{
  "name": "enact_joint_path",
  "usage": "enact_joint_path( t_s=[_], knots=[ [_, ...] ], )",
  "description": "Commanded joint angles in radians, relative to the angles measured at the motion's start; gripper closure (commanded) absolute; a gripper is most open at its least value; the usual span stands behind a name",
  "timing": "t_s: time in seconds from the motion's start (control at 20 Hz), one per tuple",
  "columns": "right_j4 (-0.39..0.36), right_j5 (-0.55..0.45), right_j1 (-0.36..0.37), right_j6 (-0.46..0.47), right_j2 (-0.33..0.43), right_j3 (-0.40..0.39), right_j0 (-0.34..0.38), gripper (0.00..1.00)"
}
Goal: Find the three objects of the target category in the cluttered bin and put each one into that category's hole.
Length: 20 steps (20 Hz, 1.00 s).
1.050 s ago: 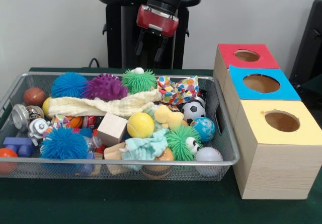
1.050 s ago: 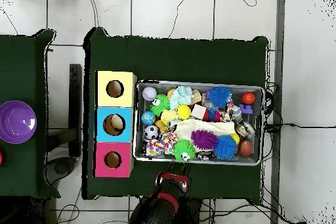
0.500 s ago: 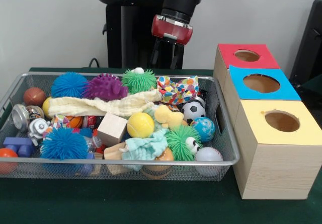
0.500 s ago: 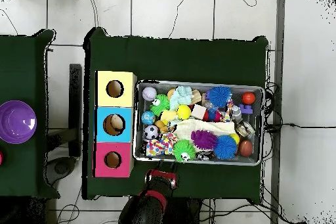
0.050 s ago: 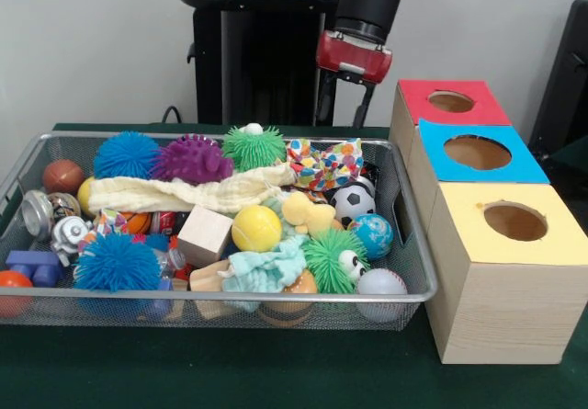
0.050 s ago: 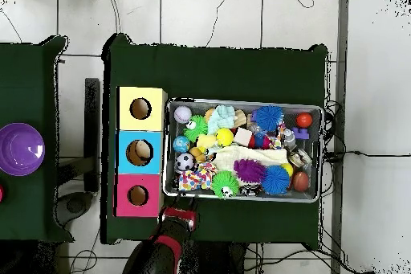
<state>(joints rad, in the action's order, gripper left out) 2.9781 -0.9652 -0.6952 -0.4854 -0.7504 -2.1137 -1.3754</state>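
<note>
Clutter fills the wire bin [image 5: 404, 209] nearly rim to rim, so I see almost no bare mesh to work in. From my front view the gripper [image 5: 346, 106] hangs at the upper middle of the frame, above and behind the bin's back right corner, between the bin and the red box [image 5: 448, 104]. Its dark fingers are spread wide apart, so I can tell the jaws are open; nothing shows between them.

Three boxes stand in a row just right of the bin: red at the back, blue box [image 5: 478, 153] in the middle, yellow box [image 5: 514, 225] nearest the bottom of the frame, each with a round hole on top. They sit close beside the bin's right wall, with only a thin strip of green cloth [image 5: 230, 372] between.

Inside the bin, balls lie toward the right half: a yellow ball [image 5: 256, 228] near the centre, a soccer ball [image 5: 353, 201], a blue globe ball [image 5: 372, 235] and a white ball [image 5: 380, 285] against the front rim. Spiky balls line the back edge: blue spiky ball [image 5: 126, 154], purple spiky ball [image 5: 191, 159], green spiky ball [image 5: 254, 147]. A cream cloth [image 5: 184, 191] stretches across the middle. A wooden cube [image 5: 205, 234] sits beside the yellow ball.

In the overhead view open cloth shows above the bin, a narrower band below it, where the arm [image 6: 164, 247] reaches in from the bottom edge. I can read no labels or writing anywhere.
</note>
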Motion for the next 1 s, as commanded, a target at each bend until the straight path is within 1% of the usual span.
enact_joint_path(
  t_s=[0.05,0.15,0.25,0.5,0.8,1.0],
  knots=[
    [0.074,-0.020,-0.209,-0.518,0.064,0.264,-0.102,0.00],
    [0.070,-0.028,-0.200,-0.475,0.081,0.268,-0.081,0.00],
    [0.067,-0.034,-0.199,-0.456,0.092,0.271,-0.071,0.00],
    [0.070,-0.035,-0.252,-0.516,0.080,0.274,-0.125,0.00],
    [0.069,-0.043,-0.263,-0.487,0.080,0.266,-0.125,0.00],
    [0.072,-0.044,-0.362,-0.590,0.074,0.267,-0.247,0.00]
  ],
)
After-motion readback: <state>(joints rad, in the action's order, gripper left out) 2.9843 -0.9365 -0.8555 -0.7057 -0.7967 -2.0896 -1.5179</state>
